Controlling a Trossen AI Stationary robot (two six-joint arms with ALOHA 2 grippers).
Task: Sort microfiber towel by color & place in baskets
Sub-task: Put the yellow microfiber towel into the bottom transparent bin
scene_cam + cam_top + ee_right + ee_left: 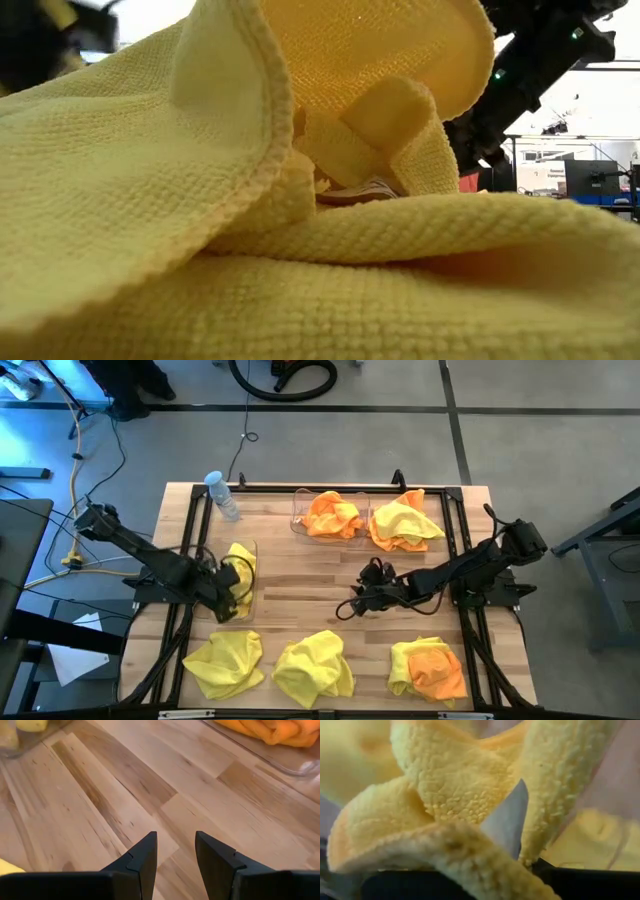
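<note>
My left gripper (236,584) is shut on a yellow towel (242,563) above the see-through basket (249,610) at the table's left. My right gripper (175,854) hovers open over bare wood at the table's middle (356,605), with nothing between its fingers. The far basket (300,520) holds an orange towel (333,515), and another yellow towel (405,522) lies beside it on the right. Along the near edge lie two yellow towels (225,663) (313,667) and an orange towel (437,670) resting on a yellow one. My left gripper pinches a bunched fold of the yellow towel (470,795) between its two fingers; a grey fingertip (507,822) shows through the cloth. The fingers come from above, slanting down. The towel wraps around them and droops over the left basket, slack.
A clear water bottle (222,495) lies at the far left corner. Black frame rails (455,540) run around the table. In the low view a yellow towel (200,200) fills nearly the whole picture. Bare wood (300,585) lies between the two grippers.
</note>
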